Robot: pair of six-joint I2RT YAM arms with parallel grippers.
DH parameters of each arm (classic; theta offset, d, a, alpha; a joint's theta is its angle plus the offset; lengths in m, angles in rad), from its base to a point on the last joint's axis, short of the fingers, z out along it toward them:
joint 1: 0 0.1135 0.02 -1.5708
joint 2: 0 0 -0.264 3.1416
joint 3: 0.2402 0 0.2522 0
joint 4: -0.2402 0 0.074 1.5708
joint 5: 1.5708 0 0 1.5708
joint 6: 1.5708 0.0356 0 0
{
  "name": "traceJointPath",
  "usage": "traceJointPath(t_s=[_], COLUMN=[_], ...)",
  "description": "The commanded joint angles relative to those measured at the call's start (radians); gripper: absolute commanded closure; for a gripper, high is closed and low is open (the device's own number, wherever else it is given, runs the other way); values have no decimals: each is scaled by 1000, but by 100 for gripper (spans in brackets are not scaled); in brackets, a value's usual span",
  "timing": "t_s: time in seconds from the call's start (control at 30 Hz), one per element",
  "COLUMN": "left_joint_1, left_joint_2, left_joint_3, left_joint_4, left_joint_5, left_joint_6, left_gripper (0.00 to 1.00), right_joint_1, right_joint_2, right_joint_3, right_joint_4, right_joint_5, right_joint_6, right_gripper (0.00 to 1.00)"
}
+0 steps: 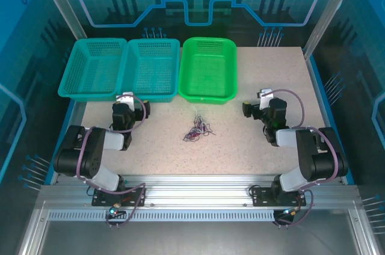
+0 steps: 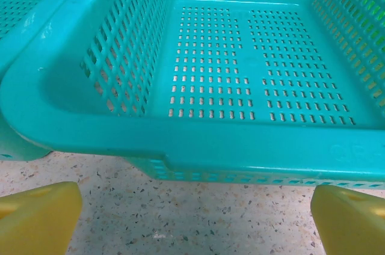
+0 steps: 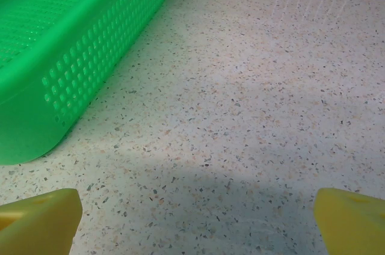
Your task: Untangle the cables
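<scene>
The cables [image 1: 197,128] lie as a small knotted clump of cream, red and dark strands on the speckled table, midway between the two arms. My left gripper [image 1: 125,100] rests to the clump's left, near the teal baskets, and is open; its yellow fingertips [image 2: 37,219] stand wide apart over bare table. To the right of the clump my right gripper [image 1: 262,100] is open too, its yellow fingertips [image 3: 38,222] spread with nothing between them.
Two teal baskets [image 1: 96,67] [image 1: 153,67] and a green basket [image 1: 208,68] stand in a row at the back. The middle teal basket's rim [image 2: 198,138] is just ahead of my left fingers. The green basket's wall [image 3: 78,68] runs left of my right gripper.
</scene>
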Motion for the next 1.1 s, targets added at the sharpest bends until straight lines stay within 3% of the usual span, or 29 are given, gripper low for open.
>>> traceJointPath(t_s=[0.0, 0.53, 0.7, 0.8, 0.9, 1.0, 1.07], left_joint_1=[8, 9, 2, -9, -55, -73, -76], left_joint_2=[4, 4, -50, -155, -404, -700, -806], left_joint_3=[24, 22, -134, -206, -202, -50, 56], left_joint_4=[25, 28, 280, 327, 113, -442, -725], left_joint_5=[19, 18, -20, -74, -134, -142, -140], left_joint_6=[-7, -7, -8, -9, -8, -170, -308], left_gripper=[1, 1, 1, 1, 1, 1, 1], right_joint_1=[-9, -20, -38, -45, -42, -34, -10], right_joint_2=[-3, -25, -170, -267, -412, -534, -574], right_joint_3=[18, 29, 67, 63, 118, 217, 285], right_joint_4=[0, -33, -247, -347, -589, -854, -995], right_joint_5=[-12, -24, 33, 53, 79, 25, -40], right_joint_6=[-9, 1, 78, 148, 278, 422, 479], right_gripper=[0, 0, 0, 0, 0, 0, 0])
